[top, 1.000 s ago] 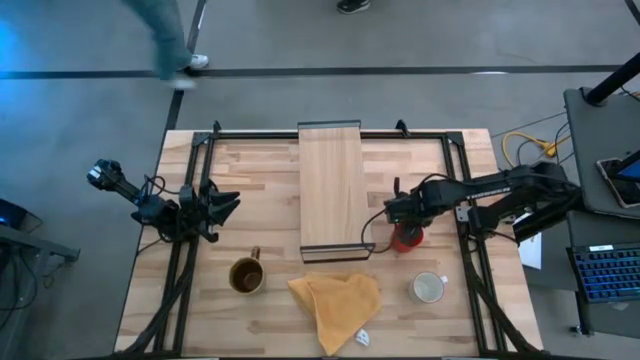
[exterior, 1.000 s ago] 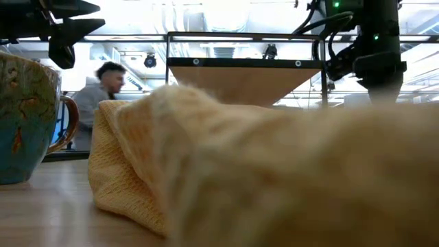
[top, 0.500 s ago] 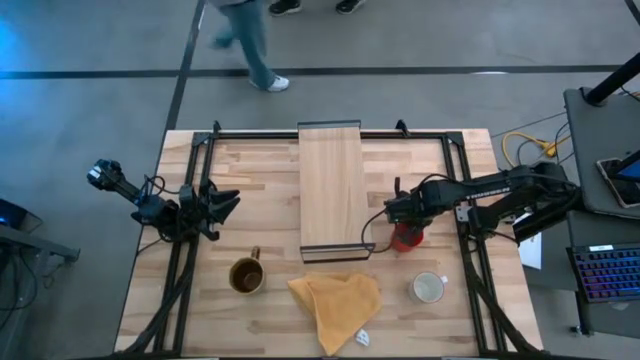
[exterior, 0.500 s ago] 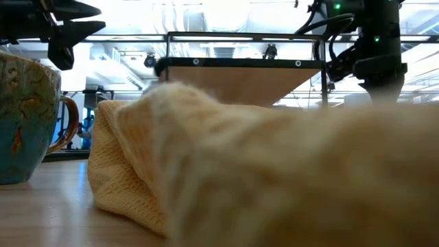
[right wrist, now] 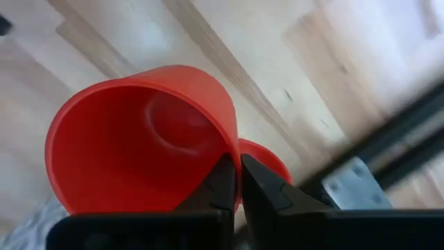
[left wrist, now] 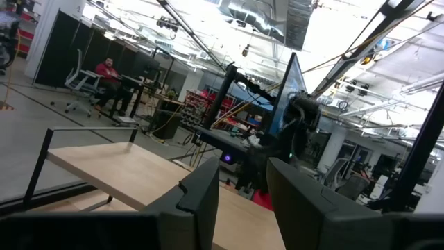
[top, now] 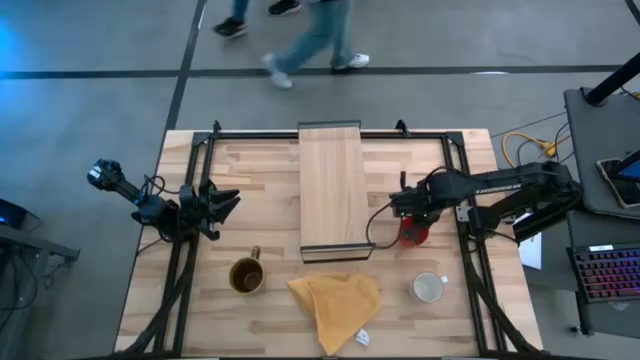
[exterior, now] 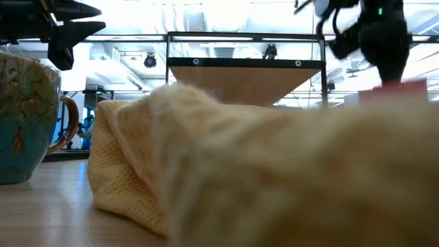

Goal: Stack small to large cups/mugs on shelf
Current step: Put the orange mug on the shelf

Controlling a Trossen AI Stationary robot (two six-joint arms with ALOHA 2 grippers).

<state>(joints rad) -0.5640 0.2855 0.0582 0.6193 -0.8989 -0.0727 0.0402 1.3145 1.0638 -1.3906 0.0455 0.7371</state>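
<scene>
- the right gripper (right wrist: 232, 182) is clenched on the rim wall of the red mug (top: 413, 233), one finger inside and one outside, just beside the shelf's (top: 331, 185) near-right corner; in the low view the mug seems to be clear of the tabletop.
- the pinch takes only a thin strip of wall by the handle, so i judge the mug could swivel or slip out if the arm swings hard.
- the shelf's dark metal frame (top: 338, 251) sits close by the mug; a low carry across could knock the mug against it.
- the white mug (top: 429, 288) stands on the tabletop near the right front, apart from the red one; the brown mug (top: 245, 275) stands near the left front.
- a yellow cloth (top: 335, 303) lies crumpled between those two mugs, in front of the shelf; it could hinder a reach from the front.
- the left gripper (top: 222, 205) waits left of the shelf, fingers (left wrist: 201, 194) parted, holding nothing.
- people walk on the floor beyond the table, well apart.
</scene>
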